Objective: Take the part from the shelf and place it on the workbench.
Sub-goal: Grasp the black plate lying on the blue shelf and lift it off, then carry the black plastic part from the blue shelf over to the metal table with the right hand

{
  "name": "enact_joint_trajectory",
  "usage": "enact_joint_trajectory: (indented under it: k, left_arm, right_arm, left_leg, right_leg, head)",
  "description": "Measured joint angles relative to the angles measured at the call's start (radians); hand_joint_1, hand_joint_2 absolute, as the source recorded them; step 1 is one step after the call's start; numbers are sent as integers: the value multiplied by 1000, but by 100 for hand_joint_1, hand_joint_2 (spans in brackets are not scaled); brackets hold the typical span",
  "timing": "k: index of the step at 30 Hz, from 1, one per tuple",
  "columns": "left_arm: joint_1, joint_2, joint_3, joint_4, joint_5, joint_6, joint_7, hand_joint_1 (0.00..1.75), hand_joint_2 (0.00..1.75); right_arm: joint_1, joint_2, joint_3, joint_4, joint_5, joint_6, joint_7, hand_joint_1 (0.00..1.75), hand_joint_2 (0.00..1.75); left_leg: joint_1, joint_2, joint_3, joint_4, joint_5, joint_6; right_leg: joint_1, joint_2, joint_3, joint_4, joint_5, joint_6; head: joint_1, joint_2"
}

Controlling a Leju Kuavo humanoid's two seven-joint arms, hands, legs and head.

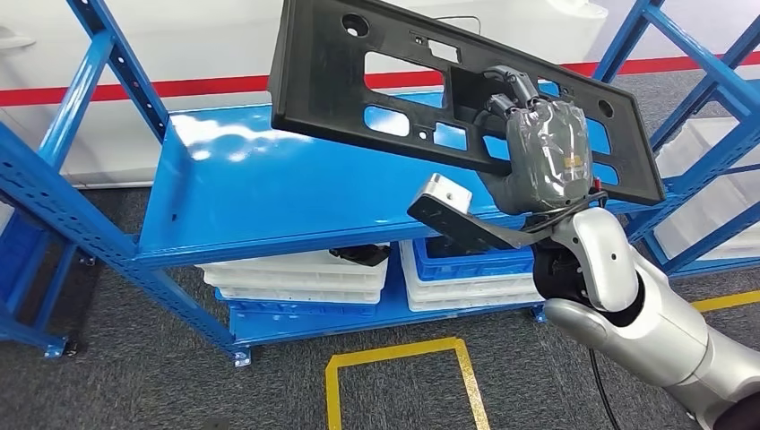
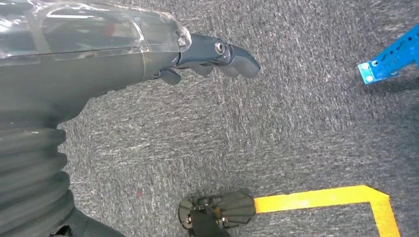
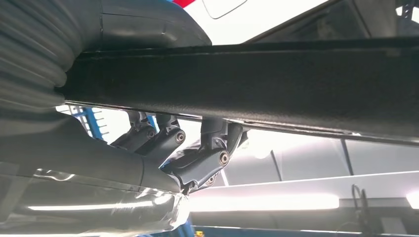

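The part is a long black plastic panel (image 1: 358, 90) with several cut-outs. My right hand (image 1: 538, 152) holds it up in the air above the blue shelf (image 1: 269, 197), tilted down toward the right. Its fingers hook through a cut-out near the panel's right half. Up close in the right wrist view, the fingers (image 3: 197, 158) curl around the panel's dark edge (image 3: 247, 84). My left hand (image 2: 148, 59) hangs over grey carpet with its fingers (image 2: 232, 57) loosely extended and nothing in them.
Blue rack uprights (image 1: 81, 125) stand at left and right of the shelf. White and blue bins (image 1: 448, 269) are stacked on the lower level. Yellow floor tape (image 1: 403, 354) marks a box on the carpet in front. A blue rack foot (image 2: 390, 59) lies near my left hand.
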State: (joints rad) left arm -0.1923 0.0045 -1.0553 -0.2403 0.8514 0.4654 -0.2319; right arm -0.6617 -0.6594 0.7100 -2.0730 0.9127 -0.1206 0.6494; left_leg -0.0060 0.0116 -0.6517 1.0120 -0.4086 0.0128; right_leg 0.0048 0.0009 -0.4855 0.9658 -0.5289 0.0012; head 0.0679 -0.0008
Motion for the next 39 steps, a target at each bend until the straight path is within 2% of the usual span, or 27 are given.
enact_joint_trajectory:
  k: [1,2,5,6,7,8,10,12,13,15,16,18,20,21,22,23,24,26,27,28,30,32,34,36,37,38,39]
  left_arm:
    - [0,1,2,0,1,1,-1,0,175]
    - [-1,3,4,0,1,2,-2,0,175]
    - [-1,5,11,0,2,3,-3,0,175]
    - [0,5,13,0,2,3,-3,0,175]
    - [0,5,14,0,2,3,-3,0,175]
    - [1,5,14,0,2,2,-3,0,175]
    - [1,7,16,-1,2,2,-3,0,175]
    - [0,9,18,-2,2,2,-3,0,175]
    - [0,10,19,-3,1,2,-3,0,175]
    - [2,11,21,-3,1,2,-2,0,175]
    - [2,11,22,-3,1,2,-1,0,175]
    - [1,13,22,-3,0,1,1,0,175]
    - [0,14,22,-4,-2,1,3,0,175]
    - [1,14,22,-4,-2,1,4,0,175]
    - [1,14,22,-4,-3,1,5,0,175]
    - [2,14,22,-4,-4,1,6,0,175]
    - [2,14,22,-4,-4,1,7,0,175]
    - [1,15,22,-4,-6,1,7,0,175]
    - [1,15,22,-5,-7,1,8,0,175]
    - [1,15,22,-5,-7,1,8,0,175]
    - [1,16,22,-5,-8,1,8,0,175]
    - [1,16,22,-5,-9,1,8,0,175]
    - [0,15,22,-6,-11,0,9,0,175]
    - [0,14,22,-6,-12,-1,9,0,175]
    - [0,13,22,-6,-13,-2,9,0,175]
    - [0,13,22,-6,-13,-2,9,0,175]
    - [0,13,22,-6,-13,-2,10,0,175]
  right_arm:
    - [1,1,0,2,-1,-1,-1,175,175]
    - [1,1,0,4,-2,-2,-1,175,175]
    - [4,3,0,10,-4,-4,-2,175,175]
    - [5,4,0,12,-4,-4,-2,175,175]
    - [7,5,0,14,-4,-4,-2,175,175]
    - [8,5,0,15,-5,-3,-2,175,175]
    - [10,6,0,17,-6,-3,-2,175,175]
    - [11,5,-1,18,-8,-3,-2,175,175]
    - [12,5,-2,18,-9,-2,-2,175,175]
    - [15,4,-2,18,-11,-1,-2,175,175]
    - [16,3,-2,18,-12,0,-2,175,175]
    - [17,0,-3,18,-12,1,-1,175,175]
    - [21,-3,-3,18,-12,3,-1,175,175]
    - [25,-4,-3,18,-12,5,-1,175,175]
    - [28,-4,-2,18,-12,6,0,175,175]
    - [30,-4,-2,18,-12,8,0,175,175]
    - [31,-4,-2,17,-12,9,0,175,175]
    - [31,-5,-3,13,-11,12,0,175,175]
    - [30,-5,-3,10,-10,13,0,175,175]
    - [30,-5,-4,8,-8,15,0,175,175]
    - [31,-5,-5,3,-5,20,0,175,175]
    - [30,-5,-5,-1,-2,27,0,175,175]
    - [29,-4,-7,-6,-1,32,2,175,175]
    - [30,-4,-9,-9,1,35,3,175,175]
    - [30,-4,-9,-10,1,36,3,175,175]
    - [31,-4,-9,-12,2,37,3,175,175]
    - [31,-4,-10,-13,2,38,3,175,175]
  left_leg:
    - [1,0,-5,7,-10,-5]
    - [2,-2,-15,30,-36,-10]
    - [6,-12,-70,198,-164,-22]
    - [6,-13,-81,249,-186,-25]
    - [6,-13,-79,273,-188,-27]
    - [6,-13,-58,261,-170,-27]
    - [6,-13,32,143,-124,-22]
    - [3,-14,112,24,-113,-13]
    - [1,-14,127,-3,-117,-8]
    - [-1,-15,127,-16,-109,4]
    - [0,-15,124,-21,-101,12]
    - [4,-14,112,-30,-81,27]
    - [5,-13,91,-30,-64,31]
    - [5,-13,80,-30,-56,31]
    - [5,-13,70,-30,-48,29]
    - [6,-13,60,-29,-41,26]
    - [7,-13,51,-28,-35,23]
    - [7,-11,38,-24,-24,12]
    - [6,-10,33,-23,-19,6]
    - [6,-8,29,-22,-13,0]
    - [7,-5,22,-22,-1,-12]
    - [11,-4,10,1,-26,-21]
    - [14,-6,-26,98,-111,-26]
    - [14,-10,-67,232,-188,-28]
    - [14,-12,-71,271,-199,-27]
    - [13,-13,-57,275,-190,-24]
    - [12,-13,-24,242,-167,-19]
  right_leg:
    - [-1,-2,-4,-6,11,-6]
    - [-2,-3,-10,-12,22,-12]
    - [-1,-8,-38,-16,51,-22]
    - [-1,-9,-51,-14,58,-22]
    - [-1,-11,-64,-11,65,-21]
    - [-1,-12,-77,-6,72,-19]
    - [-1,-14,-99,6,80,-15]
    - [-1,-16,-114,18,86,-7]
    - [-1,-17,-118,21,91,-2]
    - [-3,-18,-122,22,99,10]
    - [-4,-16,-126,27,92,15]
    - [-7,-10,-150,87,34,25]
    - [-11,-7,-187,215,-55,34]
    - [-13,-6,-198,271,-82,38]
    - [-16,-6,-196,299,-89,41]
    - [-18,-6,-178,290,-76,43]
    - [-21,-6,-141,242,-49,45]
    - [-27,-4,-47,94,-5,49]
    - [-27,-1,-14,37,4,48]
    - [-25,2,2,5,4,46]
    - [-20,6,-1,-4,8,32]
    - [-19,3,-12,-5,21,12]
    - [-16,-1,-29,-7,37,-7]
    - [-9,-3,-51,-6,54,-14]
    - [-5,-3,-62,-5,62,-15]
    - [-2,-4,-74,-3,70,-16]
    - [1,-4,-85,-1,77,-15]
  head:
    - [-2,0]
    - [-7,0]
    - [-20,0]
    - [-23,0]
    - [-25,0]
    - [-26,0]
    - [-27,0]
    - [-26,0]
    - [-26,0]
    - [-26,0]
    - [-26,0]
    - [-23,0]
    - [-17,0]
    - [-14,0]
    - [-13,0]
    - [-10,0]
    - [-7,0]
    - [0,0]
    - [1,0]
    - [2,0]
    - [-1,0]
    - [-8,0]
    - [-20,0]
    - [-28,0]
    - [-29,0]
    - [-29,0]
    - [-29,0]
